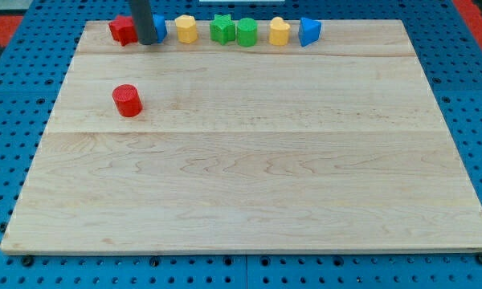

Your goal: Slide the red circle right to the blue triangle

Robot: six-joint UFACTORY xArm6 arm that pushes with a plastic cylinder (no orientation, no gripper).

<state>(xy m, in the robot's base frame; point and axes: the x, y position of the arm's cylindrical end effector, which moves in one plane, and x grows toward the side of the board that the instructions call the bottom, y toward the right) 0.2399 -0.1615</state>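
Resting at the table's (249, 177) 12 o'clock edge, my tip (146, 42) sits between a red block (122, 30) and a blue block (159, 26). No fingers exist on this rod. The red circular block (128, 100) lies at 6 o'clock from my tip, well apart from the blue triangular block (308, 31). An off-centre push could let the circle roll aside or disturb the row.

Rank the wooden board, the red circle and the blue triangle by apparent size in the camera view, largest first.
1. wooden board, far the largest.
2. and 3. red circle and blue triangle: they look alike; the circle lies nearer the view's bottom, so ranking is unsure.
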